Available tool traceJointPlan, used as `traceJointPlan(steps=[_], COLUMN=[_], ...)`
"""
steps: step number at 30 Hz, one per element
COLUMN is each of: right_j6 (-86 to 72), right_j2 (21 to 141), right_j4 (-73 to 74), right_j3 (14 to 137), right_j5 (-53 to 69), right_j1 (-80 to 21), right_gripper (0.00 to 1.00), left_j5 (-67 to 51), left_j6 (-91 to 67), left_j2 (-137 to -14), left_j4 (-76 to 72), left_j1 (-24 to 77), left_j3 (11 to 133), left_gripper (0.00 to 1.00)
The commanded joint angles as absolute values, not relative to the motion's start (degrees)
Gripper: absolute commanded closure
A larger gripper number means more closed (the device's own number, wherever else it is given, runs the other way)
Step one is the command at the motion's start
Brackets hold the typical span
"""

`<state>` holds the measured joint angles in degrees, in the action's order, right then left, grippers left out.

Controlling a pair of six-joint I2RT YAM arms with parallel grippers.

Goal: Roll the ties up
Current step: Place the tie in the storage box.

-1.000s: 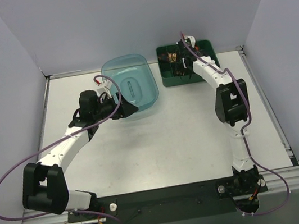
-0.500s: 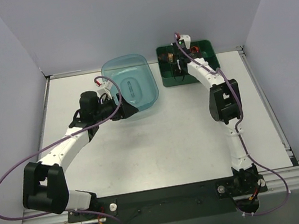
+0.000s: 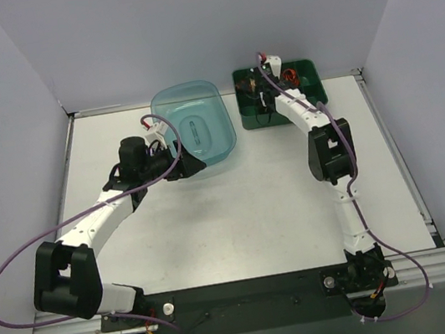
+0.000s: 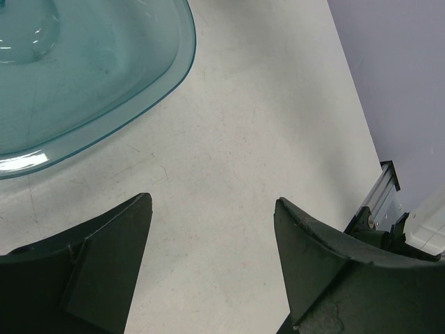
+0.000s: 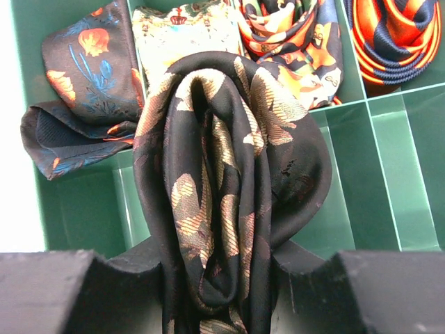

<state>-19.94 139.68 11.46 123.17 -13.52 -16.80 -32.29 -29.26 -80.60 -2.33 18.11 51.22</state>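
I have the right gripper (image 5: 215, 282) over the green tray (image 5: 389, 181). Its jaws are pinched on the black tie (image 5: 222, 174), a bunched coil with a gold-tan floral pattern. The folds stand upright between the two dark fingers (image 5: 55, 292). The coil sits above the tray's cross divider, over its near compartments. I cannot tell whether it touches the tray's floor.

In the tray's far row lie other ties. In the left corner is a dark tie with orange and blue flowers (image 5: 83, 76), its loose end spilling over the divider. Next to it is a cream patterned tie (image 5: 184, 31), then an orange and black one (image 5: 292, 35). An orange and navy striped coil (image 5: 389, 35) fills the right compartment.

From the top camera, a teal bowl (image 3: 195, 125) stands on the table (image 3: 246, 206) just left of the tray. The left gripper (image 4: 212, 240) hovers at the bowl's near rim, on the side away from the tray. Its jaws are spread wide over bare tabletop with nothing between them.
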Motion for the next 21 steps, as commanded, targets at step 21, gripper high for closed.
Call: traceJointPlan(steps=[21], right_j6=[-23.8], right_j2=[134.6], right_j4=[34.5], right_j3=[114.1], right_j5=[-1.9], right_j1=[-15.0], right_gripper=[1.0], left_j5=[-33.9], left_j6=[-28.7], left_j2=[-81.3], left_j4=[-5.4], left_j1=[17.8], left_j3=[52.0], left_gripper=[0.2])
